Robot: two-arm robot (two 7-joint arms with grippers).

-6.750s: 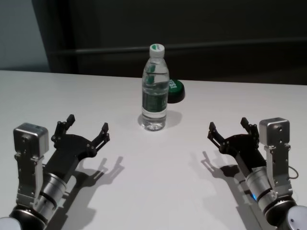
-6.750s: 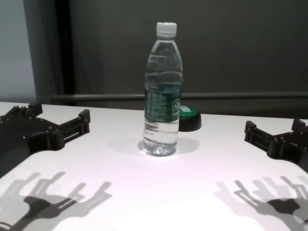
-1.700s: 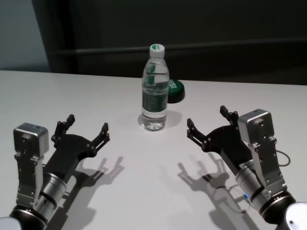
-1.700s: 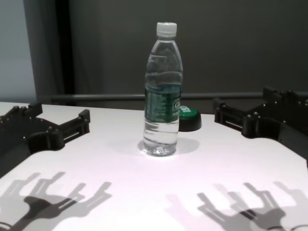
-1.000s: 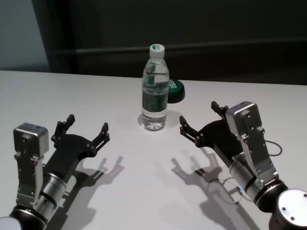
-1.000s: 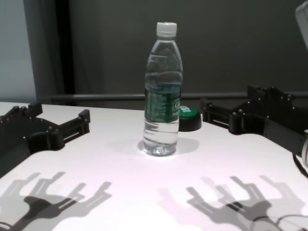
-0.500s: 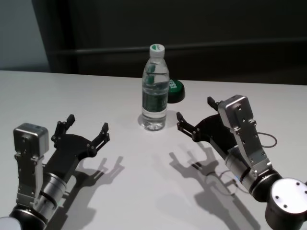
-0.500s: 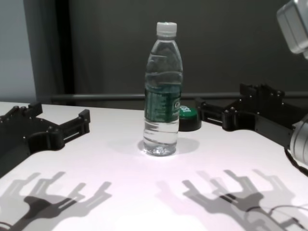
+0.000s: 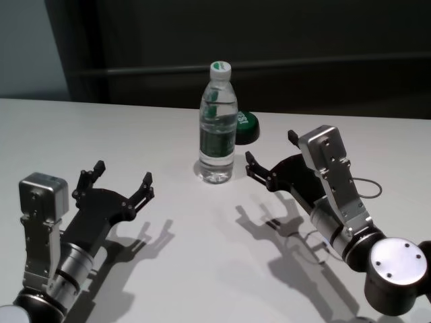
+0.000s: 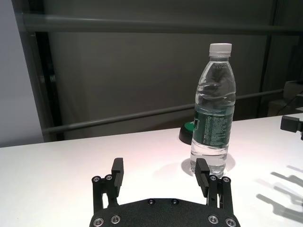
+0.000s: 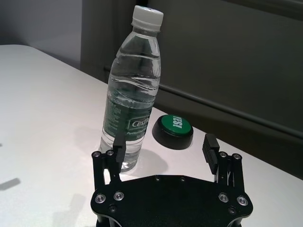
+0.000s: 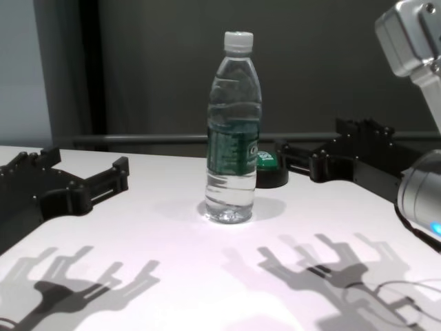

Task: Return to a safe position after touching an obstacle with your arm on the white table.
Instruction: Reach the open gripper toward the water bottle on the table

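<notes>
The obstacle, a tall clear water bottle [image 9: 217, 128] with a white cap and a dark green label, stands upright on the white table [image 9: 202, 262]. It also shows in the chest view [image 12: 233, 131], the left wrist view [image 10: 213, 113] and the right wrist view [image 11: 132, 94]. My right gripper [image 9: 271, 149] is open and empty, raised off the table just right of the bottle. A small gap shows between its nearer fingertip [image 9: 250, 161] and the bottle. My left gripper [image 9: 123, 172] is open and empty, low at the near left, well apart from the bottle.
A low black button with a green top [image 9: 246, 126] sits just behind and right of the bottle, close to my right gripper [image 12: 310, 141]. A dark wall and rail [image 9: 323, 64] run behind the table's far edge.
My right arm has swung left and forward, bringing its open gripper close to the bottle's right side. The bottle, the button and my left arm have not moved.
</notes>
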